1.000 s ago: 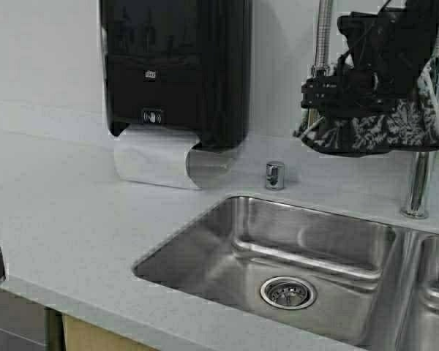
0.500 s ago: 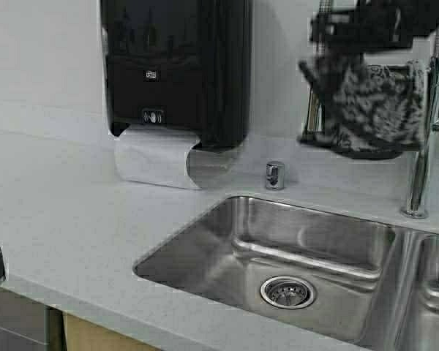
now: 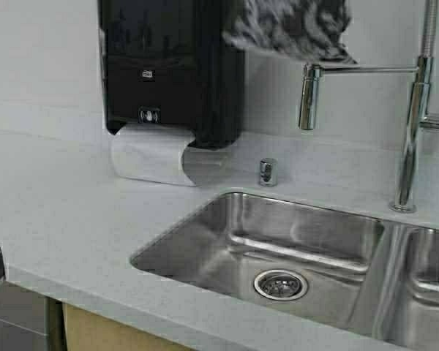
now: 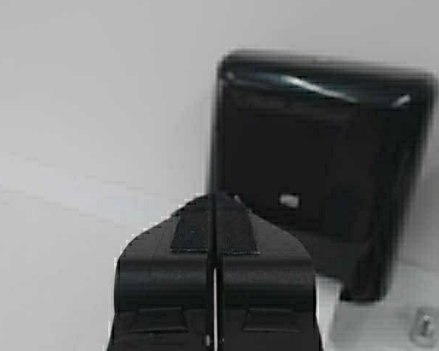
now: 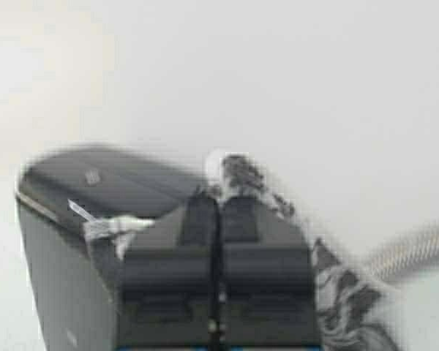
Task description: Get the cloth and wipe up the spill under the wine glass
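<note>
The cloth (image 3: 289,29), dark with a pale floral print, hangs at the top of the high view, in front of the wall and the dispenser's right edge. My right gripper (image 5: 218,196) is shut on the cloth (image 5: 344,292), which sticks out past the fingertips and trails to one side; the gripper itself is above the high view's top edge. My left gripper (image 4: 214,196) is shut and empty, facing the black dispenser (image 4: 322,168). The wine glass and the spill are out of view.
A black paper towel dispenser (image 3: 172,66) with a white sheet (image 3: 150,153) hangs on the wall. A steel sink (image 3: 278,256) is sunk in the grey counter (image 3: 66,219). A tall chrome faucet (image 3: 413,131) reaches left over the basin; a small chrome button (image 3: 268,172) stands behind it.
The cloth has risen and swung left, from the faucet to the top of the view, with the right gripper now out of frame. The scene shifts slightly left: the robot has moved.
</note>
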Controlling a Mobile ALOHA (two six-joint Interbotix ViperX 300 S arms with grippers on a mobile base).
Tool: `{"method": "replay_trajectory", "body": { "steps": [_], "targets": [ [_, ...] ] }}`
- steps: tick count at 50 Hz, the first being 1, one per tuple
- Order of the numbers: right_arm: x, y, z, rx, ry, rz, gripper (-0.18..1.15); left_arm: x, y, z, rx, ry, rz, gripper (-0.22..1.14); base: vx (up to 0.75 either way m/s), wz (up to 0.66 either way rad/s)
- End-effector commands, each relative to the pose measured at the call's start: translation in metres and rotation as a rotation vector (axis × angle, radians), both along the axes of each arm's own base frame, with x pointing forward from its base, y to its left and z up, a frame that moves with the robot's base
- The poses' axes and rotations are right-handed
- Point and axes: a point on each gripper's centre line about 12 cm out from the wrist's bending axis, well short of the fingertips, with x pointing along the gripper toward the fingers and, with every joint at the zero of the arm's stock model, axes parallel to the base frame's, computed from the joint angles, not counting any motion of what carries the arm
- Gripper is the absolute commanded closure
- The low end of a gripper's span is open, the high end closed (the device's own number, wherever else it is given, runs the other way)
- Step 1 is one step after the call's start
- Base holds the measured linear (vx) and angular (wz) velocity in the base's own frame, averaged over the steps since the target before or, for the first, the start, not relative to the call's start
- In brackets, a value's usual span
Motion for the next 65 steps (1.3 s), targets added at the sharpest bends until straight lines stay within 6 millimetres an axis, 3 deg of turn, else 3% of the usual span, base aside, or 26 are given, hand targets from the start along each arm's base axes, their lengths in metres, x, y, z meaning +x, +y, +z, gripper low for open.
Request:
{"method": "replay_trajectory", "body": {
  "steps": [1, 31, 46, 65],
  "targets": [
    [-0.019, 0.005, 0.048, 0.012, -0.101, 0.026, 0.91, 0.001, 0.0, 0.002, -0.002, 0.002, 0.001, 0.89, -0.11, -0.06],
    [-0.058, 0.034, 0.057, 0.001, -0.06, 0.15, 0.91, 0.001, 0.0, 0.004, -0.011, -0.006, 0.001, 0.89, -0.17, 0.03],
    [-0.081, 0.039, 0.035, -0.03, 0.027, 0.2, 0.91, -0.002, 0.0, 0.006, -0.018, -0.015, -0.001, 0.89, -0.11, 0.19],
    [-0.118, 0.019, -0.01, -0.05, 0.089, 0.206, 0.91, -0.002, 0.0, 0.006, -0.044, -0.015, -0.006, 0.89, -0.05, 0.32]
  ]
}}
